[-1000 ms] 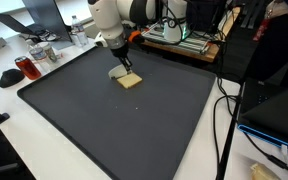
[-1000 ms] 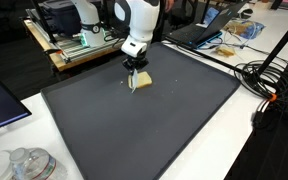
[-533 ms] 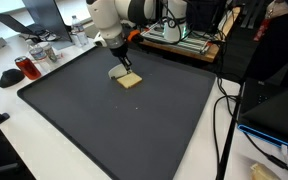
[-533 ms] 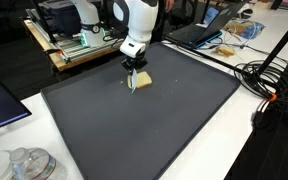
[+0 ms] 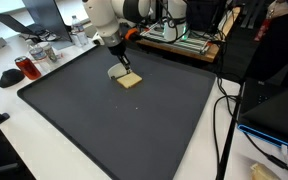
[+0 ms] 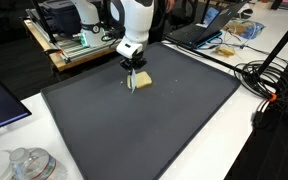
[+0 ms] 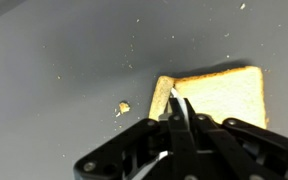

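**When the Pincer Stood at the Edge of the Toast**

As the wrist view showed it, the gripper (image 7: 176, 102) was closed on a thin white blade, and its two dark fingers (image 7: 191, 128) held it between them. The blade was at a cut near the left edge of the slice of toast (image 7: 219, 95), between a narrow strip and the rest. Whether its tip really touched the bread or only hung just above it, I could not tell from this view.

The toast was lying flat on the dark grey mat (image 7: 64, 60), pale in the middle with a browner border. A small crumb (image 7: 123, 107) was lying near it on the left side, apart from the slice, and many finer white specks were spread over the mat around it.

In both exterior views the toast (image 5: 130, 81) (image 6: 141, 82) was in the far part of the mat (image 5: 114, 130) (image 6: 134, 130), near its back edge and well apart from the other edges. The gripper (image 5: 121, 63) (image 6: 132, 79) pointed down from the white arm (image 6: 134, 20) and met the slice at one side.

The mat covered most of a white table (image 5: 4, 130). In an exterior view a reddish can (image 5: 26, 67) stood beside the mat, and in an exterior view a bundle of black cables (image 6: 269, 80) lay near another edge.
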`<state>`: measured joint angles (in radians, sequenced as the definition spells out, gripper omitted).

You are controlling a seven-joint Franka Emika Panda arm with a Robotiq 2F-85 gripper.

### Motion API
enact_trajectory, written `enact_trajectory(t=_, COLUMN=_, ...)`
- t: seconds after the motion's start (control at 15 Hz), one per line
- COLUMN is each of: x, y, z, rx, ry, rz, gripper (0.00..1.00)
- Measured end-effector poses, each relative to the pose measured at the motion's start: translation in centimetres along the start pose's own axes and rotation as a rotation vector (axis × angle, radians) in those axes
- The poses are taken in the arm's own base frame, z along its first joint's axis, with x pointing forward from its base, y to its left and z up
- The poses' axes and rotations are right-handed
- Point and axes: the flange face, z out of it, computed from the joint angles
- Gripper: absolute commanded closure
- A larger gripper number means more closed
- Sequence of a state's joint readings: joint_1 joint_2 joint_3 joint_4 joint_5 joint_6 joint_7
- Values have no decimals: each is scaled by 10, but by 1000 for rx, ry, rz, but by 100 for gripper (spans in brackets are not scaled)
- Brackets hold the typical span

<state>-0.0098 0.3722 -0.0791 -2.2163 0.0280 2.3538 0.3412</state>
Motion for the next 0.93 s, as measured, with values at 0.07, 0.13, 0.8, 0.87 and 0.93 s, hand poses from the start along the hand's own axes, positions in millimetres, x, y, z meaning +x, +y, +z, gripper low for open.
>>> enact_trajectory(t=0.07, x=1, y=2, z=0, rx=10, ry=-3, rz=5, gripper=99)
enact_trajectory(t=0.13, x=1, y=3, z=-1, rx=17, ry=-6, rz=9, gripper=99)
enact_trajectory(t=0.8, x=-3, y=20, z=-16, rx=62, ry=-4, rz=12, gripper=99)
enact_trajectory(t=0.87, x=-6, y=19, z=-22, rx=67, ry=6, rz=7, gripper=99)
enact_trajectory(t=0.93, x=-10, y=17, z=-30, rx=73, ry=18, rz=1, gripper=99)
